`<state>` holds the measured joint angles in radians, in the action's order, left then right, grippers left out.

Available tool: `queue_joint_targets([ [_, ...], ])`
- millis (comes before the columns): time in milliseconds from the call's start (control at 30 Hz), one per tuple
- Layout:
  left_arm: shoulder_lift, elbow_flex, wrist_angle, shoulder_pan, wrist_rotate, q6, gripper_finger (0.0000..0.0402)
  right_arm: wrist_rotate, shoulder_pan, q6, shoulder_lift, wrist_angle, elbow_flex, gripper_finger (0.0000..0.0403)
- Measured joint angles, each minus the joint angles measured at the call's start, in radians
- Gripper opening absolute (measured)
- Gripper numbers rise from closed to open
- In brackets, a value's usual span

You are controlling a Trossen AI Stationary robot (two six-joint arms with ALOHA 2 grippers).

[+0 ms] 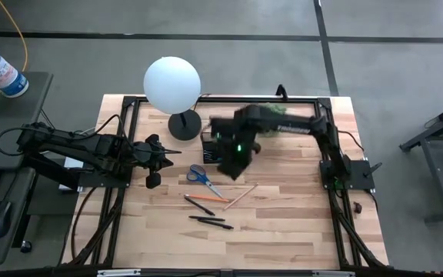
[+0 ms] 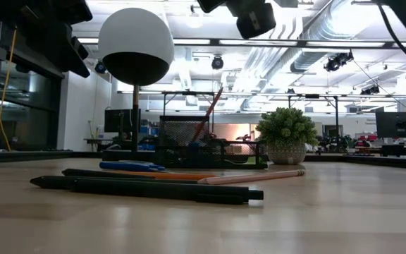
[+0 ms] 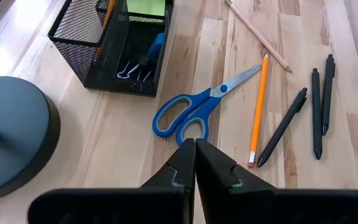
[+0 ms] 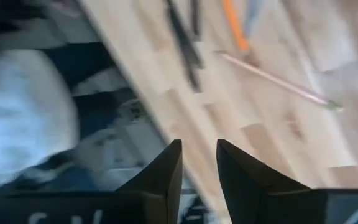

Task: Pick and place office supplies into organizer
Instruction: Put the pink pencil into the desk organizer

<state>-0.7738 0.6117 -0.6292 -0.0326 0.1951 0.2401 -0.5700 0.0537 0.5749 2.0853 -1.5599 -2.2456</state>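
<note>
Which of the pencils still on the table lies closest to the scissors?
The bright orange pencil, running alongside the scissors blades. The other loose pencil is pale wood-coloured and lies farther off, beyond the blade tip.

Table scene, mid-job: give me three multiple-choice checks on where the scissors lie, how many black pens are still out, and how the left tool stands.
1. Where are the scissors?
A. On the table beside the organizer
B. Inside the organizer
C. Held in the right tool

2. How many black pens lie loose on the table?
A. One
B. Three
C. Five

3. How does the left tool stand?
A. Wide open
B. Shut on a pencil
C. Shut, holding nothing

Answers:
1. A, the left wrist view shows the blue-handled scissors flat on the wood next to the mesh organizer.
2. B, that view shows three black pens lying next to the orange pencil.
3. C, its fingers meet with nothing between them, just short of the scissors.
</note>
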Motion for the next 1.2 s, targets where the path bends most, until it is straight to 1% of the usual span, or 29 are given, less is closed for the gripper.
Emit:
queue_joint_targets([
  [100, 0.000, 0.000, 0.001, 0.000, 0.000, 0.000, 0.0001, 0.149, -0.068, 0.008, 0.000, 0.006, 0.051, 0.0091],
  [300, 0.000, 0.000, 0.004, 0.000, -0.009, 0.000, 0.0001, 0.401, -0.176, 0.019, 0.001, 0.041, 0.214, 0.0083],
  [400, 0.000, 0.000, 0.004, 0.000, -0.029, 0.000, 0.0001, 0.474, -0.221, -0.037, 0.002, 0.041, 0.300, 0.0080],
  [500, 0.000, 0.000, 0.004, 0.000, -0.050, 0.000, 0.0001, 0.525, -0.257, -0.126, 0.002, 0.040, 0.378, 0.0077],
  [600, 0.000, 0.000, 0.004, 0.000, -0.054, 0.001, 0.0001, 0.558, -0.279, -0.200, 0.002, 0.048, 0.449, 0.0073],
  [667, 0.000, 0.000, 0.004, 0.000, -0.054, 0.001, 0.0001, 0.559, -0.286, -0.244, 0.002, 0.077, 0.495, 0.0071],
  [800, 0.000, 0.000, 0.004, 0.000, -0.056, 0.012, 0.0001, 0.508, -0.286, -0.304, 0.002, 0.152, 0.560, 0.0063],
  [933, 0.000, 0.000, 0.003, 0.000, -0.058, 0.036, 0.0001, 0.499, -0.293, -0.301, -0.011, 0.178, 0.602, 0.0052],
  [1033, 0.000, 0.000, 0.003, 0.000, -0.057, 0.052, 0.0001, 0.508, -0.295, -0.266, -0.076, 0.202, 0.660, 0.0040],
  [1200, 0.000, 0.000, 0.003, 0.000, -0.057, 0.053, 0.0001, 0.533, -0.292, -0.123, -0.267, 0.245, 0.836, 0.0013],
])
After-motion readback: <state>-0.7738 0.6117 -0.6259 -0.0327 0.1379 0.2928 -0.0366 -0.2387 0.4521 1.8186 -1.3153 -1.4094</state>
